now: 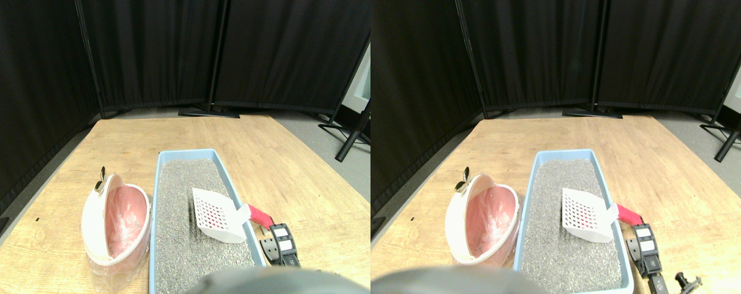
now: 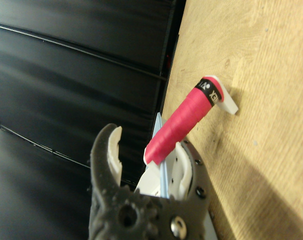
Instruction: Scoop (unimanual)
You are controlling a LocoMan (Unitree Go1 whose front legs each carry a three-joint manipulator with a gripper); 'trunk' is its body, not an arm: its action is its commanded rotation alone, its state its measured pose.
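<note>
right gripper (image 1: 280, 242) sits nearest, at the lower right, just outside the right wall of the blue litter tray (image 1: 160, 184). in the wrist view the jaws stand visibly apart, with the pink-wrapped handle (image 2: 184, 119) still ahead of the fingertips, touching neither pad – so open, not clamping; the handle is beyond them and i wouldn't call it held. the white slotted scoop (image 1: 214, 214) lies over the grey litter (image 1: 180, 208) mid-tray, blade tilted, its handle sticking out over the right rim toward the gripper. can't tell whether the blade tip touches the litter. left of the tray, just beside it, a pink-lined bin (image 1: 116, 223) lies on the wooden table (image 1: 131, 135), mouth facing the tray. black curtain panels (image 1: 162, 49) stand at the far edge. my read: this is the grasp step – nothing scooped yet. next move calls for closing the jaws squarely on the wrap, then checking the scoop doesn't pivot before driving the blade into the litter.
</note>
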